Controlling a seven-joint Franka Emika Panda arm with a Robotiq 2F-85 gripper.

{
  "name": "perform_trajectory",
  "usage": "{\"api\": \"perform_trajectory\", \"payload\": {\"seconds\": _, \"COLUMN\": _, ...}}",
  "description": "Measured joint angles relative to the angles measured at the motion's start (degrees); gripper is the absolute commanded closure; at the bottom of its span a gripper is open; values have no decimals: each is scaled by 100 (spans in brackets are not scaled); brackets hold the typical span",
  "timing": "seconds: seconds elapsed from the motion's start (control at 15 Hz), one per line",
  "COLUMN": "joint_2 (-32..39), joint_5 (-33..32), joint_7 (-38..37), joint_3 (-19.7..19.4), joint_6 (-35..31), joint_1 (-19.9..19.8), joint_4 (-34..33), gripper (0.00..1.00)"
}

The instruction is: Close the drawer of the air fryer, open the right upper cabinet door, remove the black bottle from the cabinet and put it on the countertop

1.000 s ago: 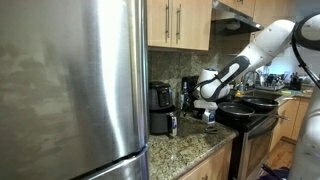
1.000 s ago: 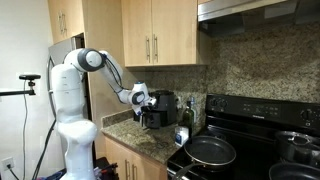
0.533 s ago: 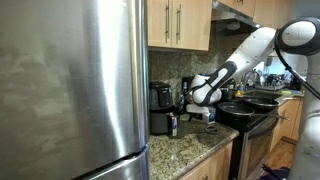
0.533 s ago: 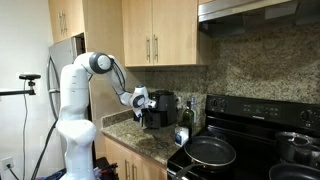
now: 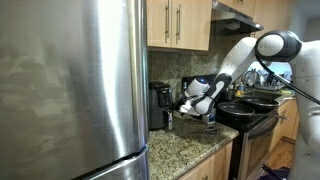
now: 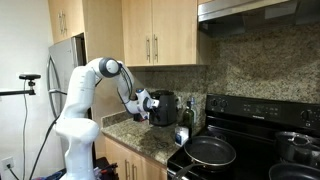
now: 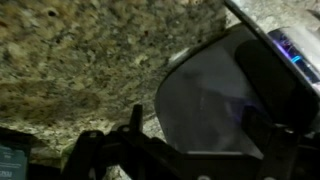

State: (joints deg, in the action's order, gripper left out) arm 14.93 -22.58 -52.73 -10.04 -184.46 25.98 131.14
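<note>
Gripper [image 5: 181, 105] hovers just beside the air fryer [image 5: 158, 108], at its 3 o'clock in an exterior view; I see jaws spread wide, holding nothing, countertop [image 7: 90, 50] below.

I'm working in a home kitchen. Light-wood wall cabinets [image 6: 160, 35] hang at twelve o'clock. A black stove [image 6: 255, 106] with a pan [image 6: 210, 151] sits at four o'clock under a range hood [image 6: 255, 10]. In an exterior view a steel fridge [image 5: 70, 80] fills nine o'clock beside a granite countertop [image 5: 190, 150] carrying an air fryer [image 5: 158, 106].
</note>
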Motion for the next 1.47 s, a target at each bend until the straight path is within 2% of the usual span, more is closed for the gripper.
{"api": "perform_trajectory", "payload": {"seconds": 0.27, "joint_2": 215, "joint_5": -46, "joint_7": -91, "joint_3": -1230, "joint_6": -435, "joint_1": 1221, "joint_4": -51, "gripper": 0}}
{"api": "perform_trajectory", "payload": {"seconds": 0.4, "joint_2": 231, "joint_5": -2, "joint_7": -91, "joint_3": -1606, "joint_6": -367, "joint_1": 1625, "joint_4": -38, "gripper": 0}}
{"api": "perform_trajectory", "payload": {"seconds": 0.53, "joint_2": 131, "joint_5": -57, "joint_7": -77, "joint_3": -1811, "joint_6": 85, "joint_1": 1893, "joint_4": -94, "gripper": 0}}
{"api": "perform_trajectory", "payload": {"seconds": 0.6, "joint_2": 11, "joint_5": -188, "joint_7": -67, "joint_3": -2065, "joint_6": 471, "joint_1": 2150, "joint_4": -120, "gripper": 0}}
{"api": "perform_trajectory", "payload": {"seconds": 0.8, "joint_2": -750, "joint_5": -1449, "joint_7": -241, "joint_3": -3149, "joint_6": 1850, "joint_1": 3117, "joint_4": -112, "gripper": 0}}
{"api": "perform_trajectory", "payload": {"seconds": 0.87, "joint_2": -1078, "joint_5": -1961, "joint_7": -321, "joint_3": -3345, "joint_6": 2307, "joint_1": 3313, "joint_4": -110, "gripper": 0}}
{"api": "perform_trajectory", "payload": {"seconds": 1.0, "joint_2": -1810, "joint_5": -2842, "joint_7": -396, "joint_3": -3388, "joint_6": 2964, "joint_1": 3479, "joint_4": -68, "gripper": 0}}
{"api": "perform_trajectory", "payload": {"seconds": 1.07, "joint_2": -2165, "joint_5": -3160, "joint_7": -334, "joint_3": -3129, "joint_6": 3011, "joint_1": 3305, "joint_4": -5, "gripper": 0}}
{"api": "perform_trajectory", "payload": {"seconds": 1.27, "joint_2": -3194, "joint_5": -3594, "joint_7": -186, "joint_3": -1746, "joint_6": 2843, "joint_1": 2158, "joint_4": 306, "gripper": 0}}
{"api": "perform_trajectory", "payload": {"seconds": 1.33, "joint_2": -3425, "joint_5": -3588, "joint_7": -165, "joint_3": -1556, "joint_6": 2862, "joint_1": 2010, "joint_4": 377, "gripper": 0}}
{"api": "perform_trajectory", "payload": {"seconds": 1.47, "joint_2": -3460, "joint_5": -3588, "joint_7": -166, "joint_3": -1667, "joint_6": 2896, "joint_1": 2098, "joint_4": 394, "gripper": 0}}
